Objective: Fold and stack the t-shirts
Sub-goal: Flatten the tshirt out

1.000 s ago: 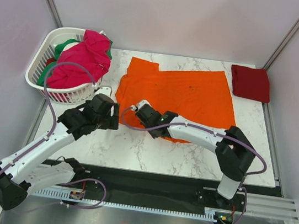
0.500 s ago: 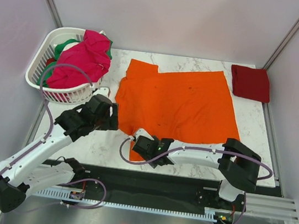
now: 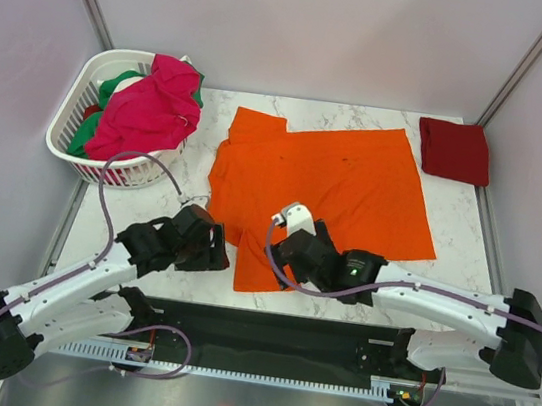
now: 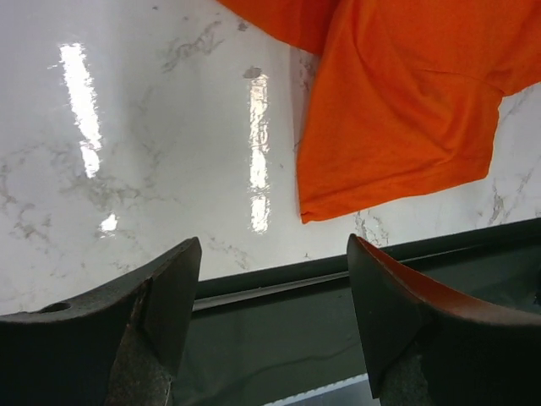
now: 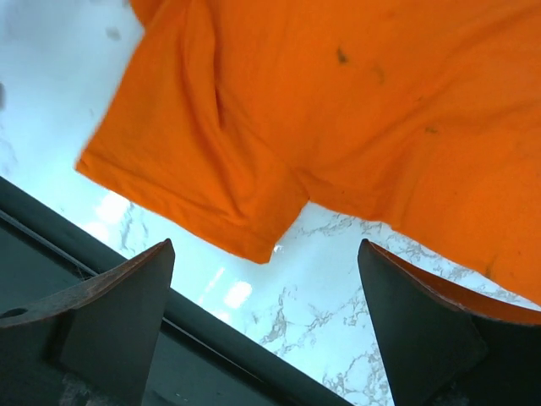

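orange t-shirt (image 3: pixel 335 177): matt cloth (softly creased) | table (image 3: pixel 467 223): glossy marble-look | basket (image 3: pixel 114 173): plastic

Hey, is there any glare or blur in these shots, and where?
Left wrist view: bright glare streaks on the marble table beside the orange t-shirt. Right wrist view: table washed out nearly white at upper left. Top view: even light, sharp.

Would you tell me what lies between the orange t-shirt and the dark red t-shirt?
Only bare table; the top external view shows the orange t-shirt and dark red t-shirt narrowly apart.
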Robot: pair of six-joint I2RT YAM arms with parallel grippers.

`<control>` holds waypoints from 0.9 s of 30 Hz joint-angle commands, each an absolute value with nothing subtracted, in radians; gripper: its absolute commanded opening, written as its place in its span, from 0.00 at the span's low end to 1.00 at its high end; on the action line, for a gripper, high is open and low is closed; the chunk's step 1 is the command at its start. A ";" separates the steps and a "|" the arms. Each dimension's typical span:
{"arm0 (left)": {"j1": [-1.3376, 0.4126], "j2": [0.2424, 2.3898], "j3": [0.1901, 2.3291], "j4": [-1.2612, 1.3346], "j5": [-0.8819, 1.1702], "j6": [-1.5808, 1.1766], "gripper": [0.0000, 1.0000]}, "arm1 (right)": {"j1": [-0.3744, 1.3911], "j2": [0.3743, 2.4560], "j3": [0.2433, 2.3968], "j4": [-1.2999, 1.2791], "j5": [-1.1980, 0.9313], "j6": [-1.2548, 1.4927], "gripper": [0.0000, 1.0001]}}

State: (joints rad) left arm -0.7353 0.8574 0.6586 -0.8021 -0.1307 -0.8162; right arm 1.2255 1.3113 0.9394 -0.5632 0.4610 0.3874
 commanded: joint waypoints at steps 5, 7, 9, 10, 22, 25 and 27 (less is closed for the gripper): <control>-0.775 0.997 0.571 -0.422 -0.066 -0.879 0.78 | 1.048 1.203 0.888 -0.497 0.334 0.459 0.98; -0.785 1.092 0.572 -0.373 -0.074 -0.877 0.78 | 1.032 1.192 0.874 -0.499 0.319 0.463 0.98; -0.810 1.158 0.591 -0.370 -0.095 -0.880 0.74 | 1.028 1.175 0.859 -0.497 0.313 0.471 0.98; -0.822 1.204 0.594 -0.368 -0.127 -0.885 0.73 | 1.023 1.166 0.854 -0.499 0.310 0.474 0.98; -0.853 1.381 0.600 -0.302 -0.175 -0.871 0.42 | 0.977 1.127 0.828 -0.517 0.282 0.460 0.98; -0.861 1.396 0.589 -0.299 -0.161 -0.885 0.20 | 0.970 1.131 0.830 -0.512 0.276 0.459 0.98; -0.867 1.394 0.577 -0.301 -0.161 -0.891 0.10 | 0.966 1.141 0.830 -0.506 0.264 0.459 0.98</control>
State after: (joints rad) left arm -0.8509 1.3632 0.6094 -0.3019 -0.1558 -0.8593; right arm 0.9752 1.1446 0.8253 -0.5163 0.2836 0.4568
